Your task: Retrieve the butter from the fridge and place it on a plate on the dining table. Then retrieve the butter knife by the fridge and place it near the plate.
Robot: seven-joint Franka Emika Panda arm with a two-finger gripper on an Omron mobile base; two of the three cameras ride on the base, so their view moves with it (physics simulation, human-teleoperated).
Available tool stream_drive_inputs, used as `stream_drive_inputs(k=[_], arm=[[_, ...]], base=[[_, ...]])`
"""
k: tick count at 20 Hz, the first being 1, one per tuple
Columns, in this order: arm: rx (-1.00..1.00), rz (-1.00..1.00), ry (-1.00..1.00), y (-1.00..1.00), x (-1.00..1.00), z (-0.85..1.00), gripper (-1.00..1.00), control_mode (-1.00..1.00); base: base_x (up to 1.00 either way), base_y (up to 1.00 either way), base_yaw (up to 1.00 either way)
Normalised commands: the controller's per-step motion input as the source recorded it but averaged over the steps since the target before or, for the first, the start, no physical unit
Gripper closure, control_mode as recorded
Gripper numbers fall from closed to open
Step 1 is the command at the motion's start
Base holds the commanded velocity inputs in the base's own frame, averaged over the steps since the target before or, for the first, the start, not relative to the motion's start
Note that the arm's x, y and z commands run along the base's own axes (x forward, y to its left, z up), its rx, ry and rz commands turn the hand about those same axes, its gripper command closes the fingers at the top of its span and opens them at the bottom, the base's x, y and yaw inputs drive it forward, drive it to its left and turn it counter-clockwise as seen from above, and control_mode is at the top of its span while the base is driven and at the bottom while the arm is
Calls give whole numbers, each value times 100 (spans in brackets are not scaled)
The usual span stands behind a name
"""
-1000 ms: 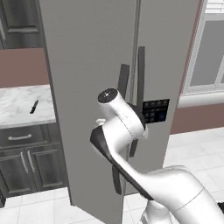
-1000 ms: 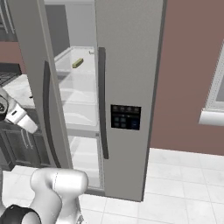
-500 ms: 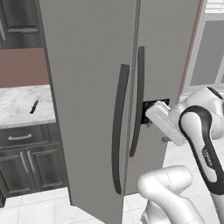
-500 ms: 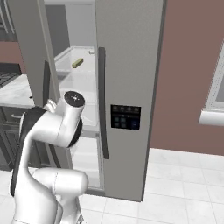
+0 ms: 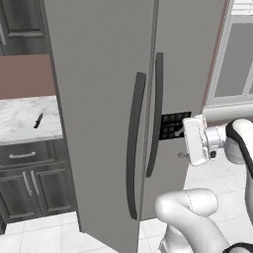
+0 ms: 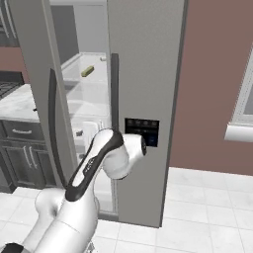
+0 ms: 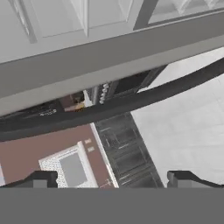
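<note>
The claw (image 7: pixel 111 177) gapes wide and empty beside the fridge (image 6: pixel 143 74) door's edge, butter (image 6: pixel 87 71) shelved inside.

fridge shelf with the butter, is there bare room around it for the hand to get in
Yes, it seems. The butter lies on an upper white shelf of the fridge, bare shelf on both sides and towards the front. The way in is tighter: the gap runs between the half-open left door and the shut right door's handle.

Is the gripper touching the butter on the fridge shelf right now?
Apart. In the right base view the butter lies on an upper fridge shelf, while the gripper hangs well below it.
</note>
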Motion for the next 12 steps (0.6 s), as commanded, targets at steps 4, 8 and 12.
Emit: stream_drive_inputs(k=[4,8,12], arm=[[10,13,0,14,89,-1,-100,-100],[5,9,0,19,69,0,-100,-100],[1,5,0,29,49,-2,-100,-100]], base=[[0,0,0],[0,0,0],[0,0,0]])
